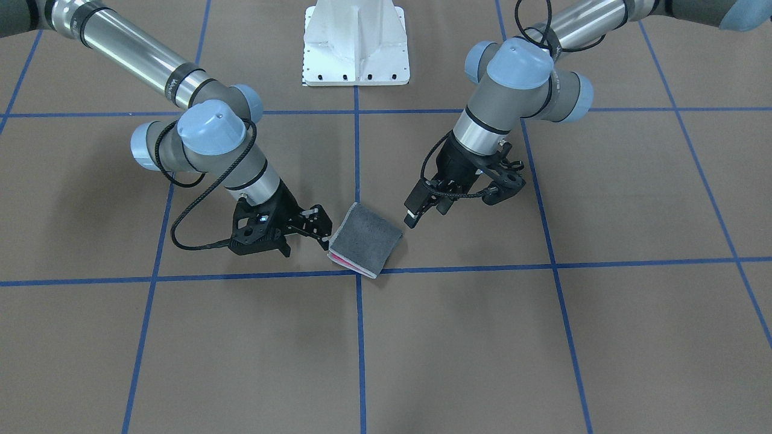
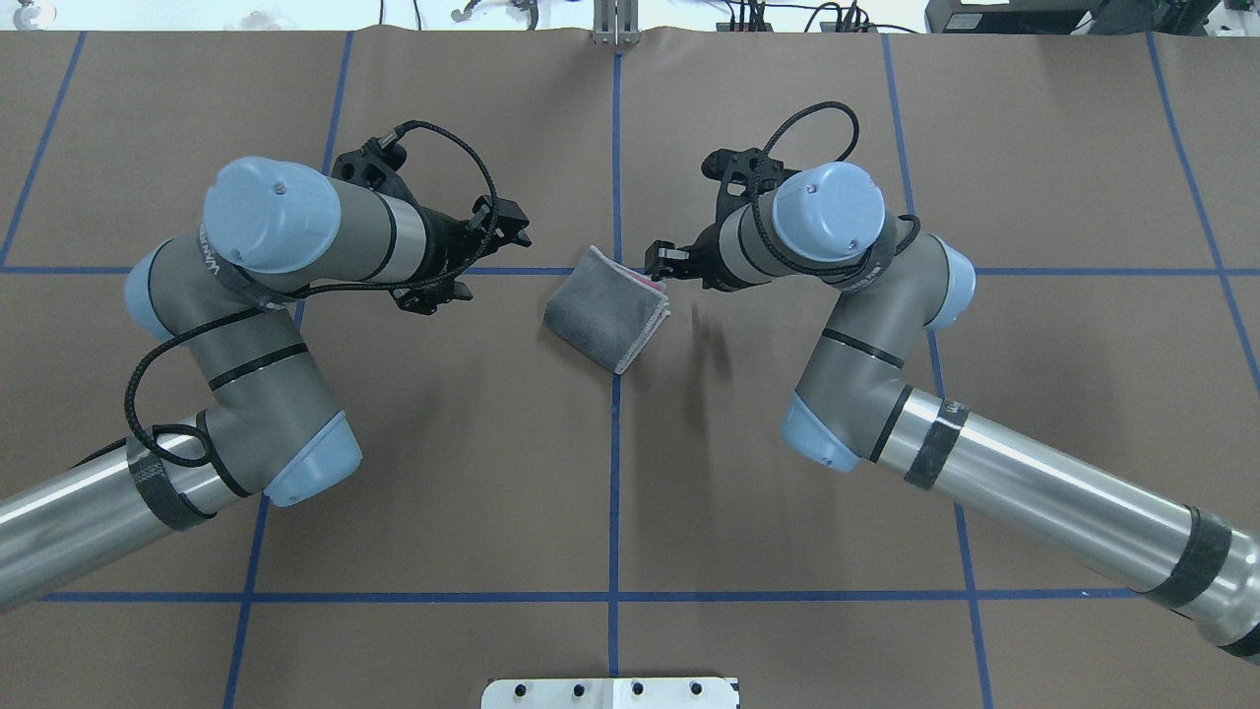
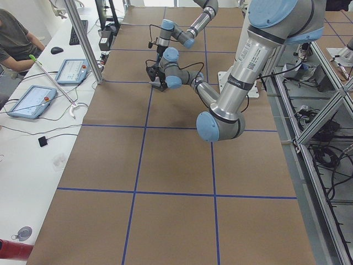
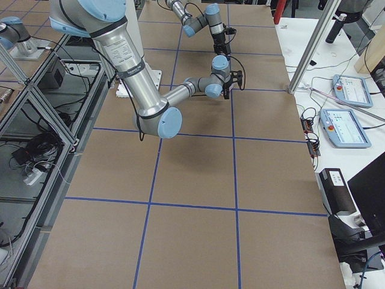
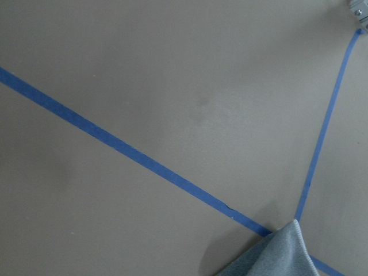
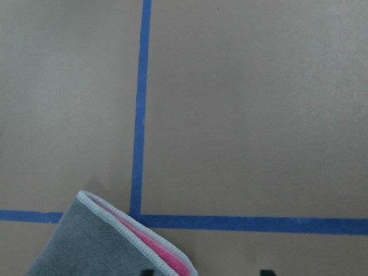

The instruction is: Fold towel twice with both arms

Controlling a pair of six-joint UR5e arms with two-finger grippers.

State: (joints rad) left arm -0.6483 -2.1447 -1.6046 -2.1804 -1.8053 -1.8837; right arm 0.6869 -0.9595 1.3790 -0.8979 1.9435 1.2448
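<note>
Towel position: the towel (image 1: 366,240) lies flat on the brown paper-covered table (image 1: 543,337), folded into a compact rectangle with its dark grey face outward. It rests over the crossing of two blue tape lines (image 1: 458,267) near the table centre, turned at an angle to the grid. At one open edge the stacked layers show pink inner faces and the light grey stitched border; the right wrist-mounted view shows this edge most clearly.

Left arm: the left gripper (image 1: 425,211) hangs beside the towel's folded side, clearly apart from the cloth. Its fingers are spread and hold nothing. The left wrist-mounted view shows only one grey corner of the towel at its lower edge, lying on the tape.

Right arm: the right gripper (image 2: 661,266) sits at the towel's layered edge, just beside the pink corner. Two dark fingertips at the bottom of the right wrist-mounted view stand wide apart, so the jaws are spread. Whether a finger touches the cloth cannot be told.

Surroundings: the white pedestal base (image 1: 356,45) stands at the robot's side of the table. A person (image 3: 16,41) sits at a white desk with tablets (image 3: 71,70) along the table's far side.
</note>
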